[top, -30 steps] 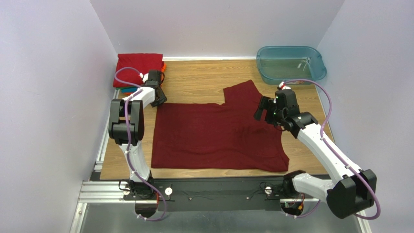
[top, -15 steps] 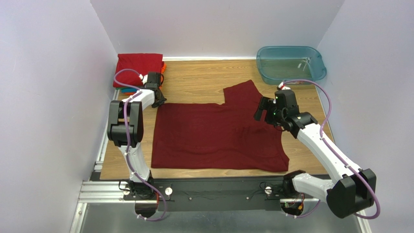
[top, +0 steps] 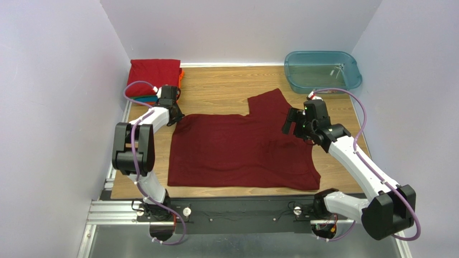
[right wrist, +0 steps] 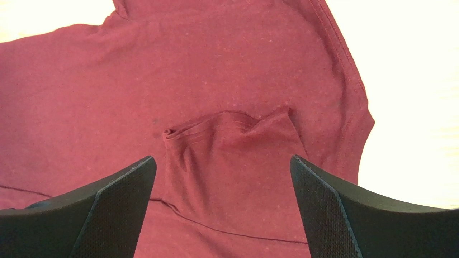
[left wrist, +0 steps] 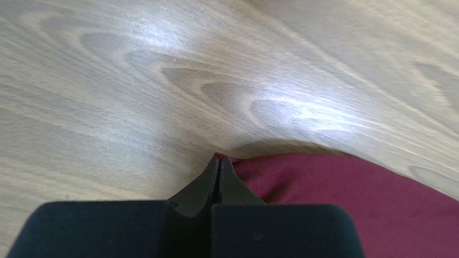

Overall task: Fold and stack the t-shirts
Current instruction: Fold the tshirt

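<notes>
No text or label seems readable on anything here.

Left end effector: my jaws went from partly open to fully closed within the last second, now pinching the far-left corner of the maroon t-shirt. My left elbow swung outward toward the side wall. The shirt corner was square and now sits slanted and drawn in.
</notes>
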`<state>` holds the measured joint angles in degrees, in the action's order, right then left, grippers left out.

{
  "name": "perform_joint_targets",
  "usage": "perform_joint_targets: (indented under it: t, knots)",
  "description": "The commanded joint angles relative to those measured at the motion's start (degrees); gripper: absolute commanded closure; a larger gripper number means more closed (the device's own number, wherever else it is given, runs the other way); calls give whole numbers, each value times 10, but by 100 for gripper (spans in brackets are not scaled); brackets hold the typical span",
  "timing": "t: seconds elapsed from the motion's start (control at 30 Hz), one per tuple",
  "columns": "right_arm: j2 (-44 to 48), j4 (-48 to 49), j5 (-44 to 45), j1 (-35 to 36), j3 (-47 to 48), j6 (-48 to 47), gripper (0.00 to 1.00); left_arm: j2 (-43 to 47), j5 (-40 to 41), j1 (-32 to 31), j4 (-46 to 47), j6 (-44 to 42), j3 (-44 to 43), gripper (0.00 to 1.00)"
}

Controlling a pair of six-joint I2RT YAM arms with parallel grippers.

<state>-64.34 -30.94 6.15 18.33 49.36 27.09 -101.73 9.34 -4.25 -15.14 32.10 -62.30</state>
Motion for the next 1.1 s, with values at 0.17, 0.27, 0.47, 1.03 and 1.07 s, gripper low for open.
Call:
perform_joint_targets:
  t: [0.17,0.27,0.47,1.03,1.07]
  knots:
    - [-65,18,26,2,44,-24,0,80,-15,-4,77,-15,47,100]
    - [-129,43,23,2,106,-9,0,82,-20,-6,84,-22,43,100]
    - [-301,60,81,2,247,-5,0,83,-20,-14,87,-33,35,100]
    - [-724,59,144,-31,692,-68,0,70,-17,-28,92,-41,24,100]
    - [-737,60,142,-33,702,-68,0,70,-15,-28,92,-41,25,100]
